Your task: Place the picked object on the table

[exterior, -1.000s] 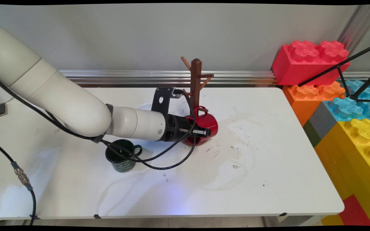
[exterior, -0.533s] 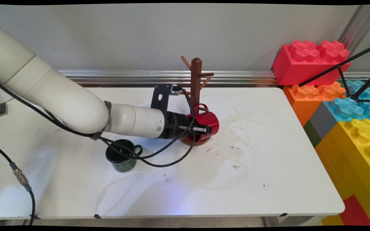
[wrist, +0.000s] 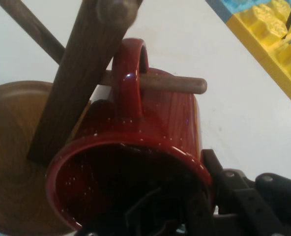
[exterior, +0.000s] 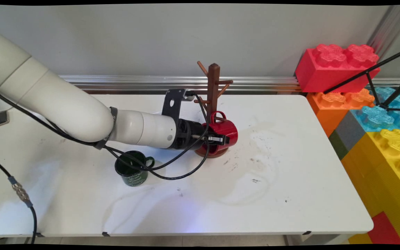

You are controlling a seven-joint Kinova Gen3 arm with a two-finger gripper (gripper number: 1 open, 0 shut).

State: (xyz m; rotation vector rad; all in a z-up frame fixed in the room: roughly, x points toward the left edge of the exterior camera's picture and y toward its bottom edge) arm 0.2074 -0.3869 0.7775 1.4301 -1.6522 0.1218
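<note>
Probably a lab: giant toy bricks (exterior: 335, 66), tripod (exterior: 377, 83).

Glossy red mug (exterior: 225, 132) flecked with white speckles (wrist: 150, 123), dark brown wooden mug tree (exterior: 213, 91), dark green mug (exterior: 132, 169) marked with pale lettering, white table (exterior: 290, 194) smudged with dark marks, black gripper (exterior: 219, 140), blocks (exterior: 337, 66) coloured red, orange, blue and yellow.

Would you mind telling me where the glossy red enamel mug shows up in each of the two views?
Main view: the glossy red enamel mug lies on its side at table centre, its handle hooked on a lower peg, with the end effector shut on its rim.
Hand view: it fills the lower centre, mouth toward the camera.
Shared landmark: the brown wooden mug tree.
</note>
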